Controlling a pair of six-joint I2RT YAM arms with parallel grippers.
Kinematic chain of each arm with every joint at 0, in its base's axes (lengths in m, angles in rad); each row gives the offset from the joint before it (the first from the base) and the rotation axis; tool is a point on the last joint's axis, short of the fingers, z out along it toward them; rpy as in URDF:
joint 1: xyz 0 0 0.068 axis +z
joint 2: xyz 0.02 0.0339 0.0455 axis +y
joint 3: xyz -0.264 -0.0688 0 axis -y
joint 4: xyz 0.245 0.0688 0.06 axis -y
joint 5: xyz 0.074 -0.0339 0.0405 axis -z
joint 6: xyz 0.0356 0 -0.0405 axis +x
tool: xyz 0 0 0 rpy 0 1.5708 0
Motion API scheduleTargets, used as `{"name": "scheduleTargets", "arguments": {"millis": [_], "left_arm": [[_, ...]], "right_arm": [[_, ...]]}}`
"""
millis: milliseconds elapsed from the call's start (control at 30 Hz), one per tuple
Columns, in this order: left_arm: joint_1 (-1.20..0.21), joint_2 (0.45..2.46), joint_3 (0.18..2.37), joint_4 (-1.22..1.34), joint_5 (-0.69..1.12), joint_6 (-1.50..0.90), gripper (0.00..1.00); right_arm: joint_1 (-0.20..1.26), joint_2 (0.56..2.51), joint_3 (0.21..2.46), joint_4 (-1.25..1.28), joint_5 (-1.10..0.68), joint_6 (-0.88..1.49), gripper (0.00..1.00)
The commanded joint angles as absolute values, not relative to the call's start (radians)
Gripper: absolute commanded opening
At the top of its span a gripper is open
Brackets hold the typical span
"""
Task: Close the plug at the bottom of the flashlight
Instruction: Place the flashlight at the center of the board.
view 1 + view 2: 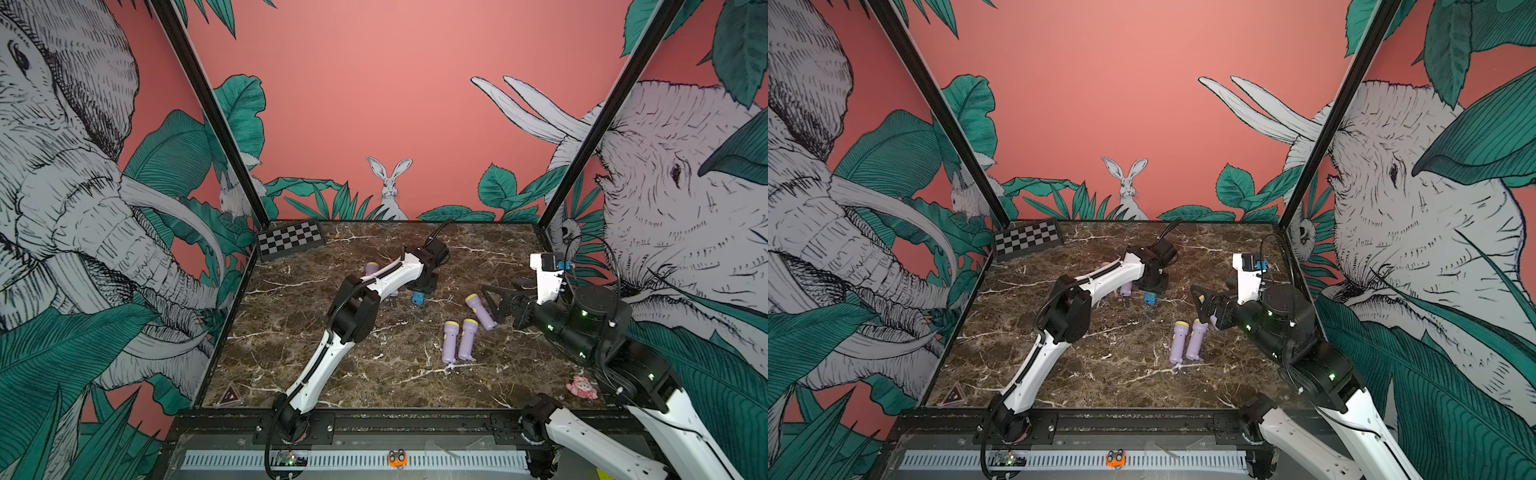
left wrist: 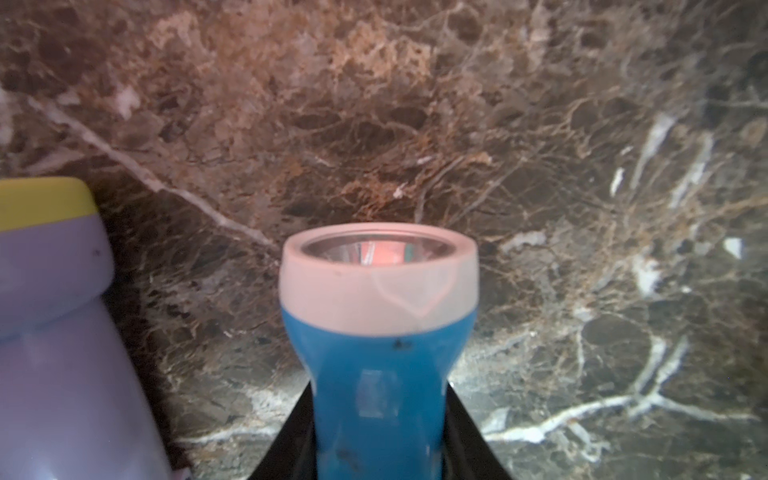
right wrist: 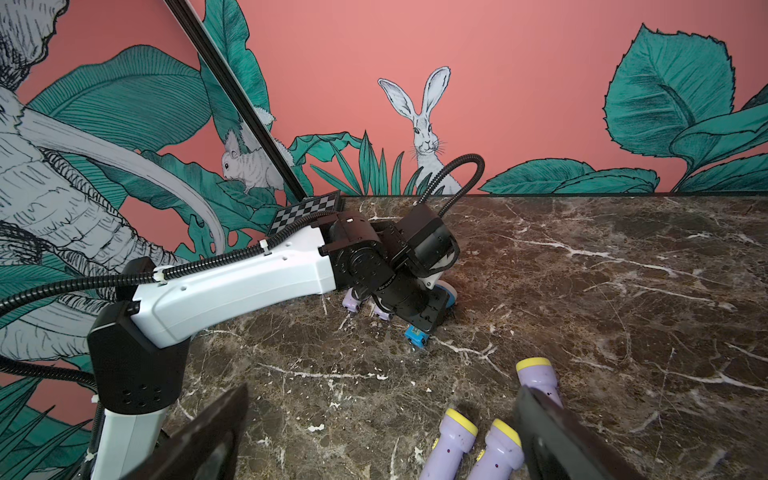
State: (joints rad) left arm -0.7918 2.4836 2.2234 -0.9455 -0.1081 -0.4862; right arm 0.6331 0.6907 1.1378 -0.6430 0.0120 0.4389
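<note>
We see two arms of one build: white moulded shells between black joint housings. Along the left arm a black ribbed cable conduit runs, tied down with white zip ties, and we count small holes in the shell. The right arm carries green lights on its black joints; its fingers are black wedges.

Marble table bears purple flashlights, a checkerboard, a pink toy.
</note>
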Motion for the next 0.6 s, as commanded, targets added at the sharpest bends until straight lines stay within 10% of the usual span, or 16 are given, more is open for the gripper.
{"name": "scheduleTargets", "arguments": {"millis": [0, 367, 567], "left_arm": [[-0.786, 2.477, 2.265, -1.003, -0.106, -0.501, 0.53], [-0.815, 2.183, 2.106, -1.05, -0.091, -0.576, 0.97], [-0.974, 1.955, 1.756, -0.931, -0.064, -0.755, 0.98]], "right_arm": [[0.629, 0.689, 1.14, -0.629, 0.002, 0.426, 0.99], [0.629, 0.671, 1.173, -0.678, 0.051, 0.392, 0.99], [0.629, 0.649, 1.166, -0.695, 0.109, 0.375, 0.99]]}}
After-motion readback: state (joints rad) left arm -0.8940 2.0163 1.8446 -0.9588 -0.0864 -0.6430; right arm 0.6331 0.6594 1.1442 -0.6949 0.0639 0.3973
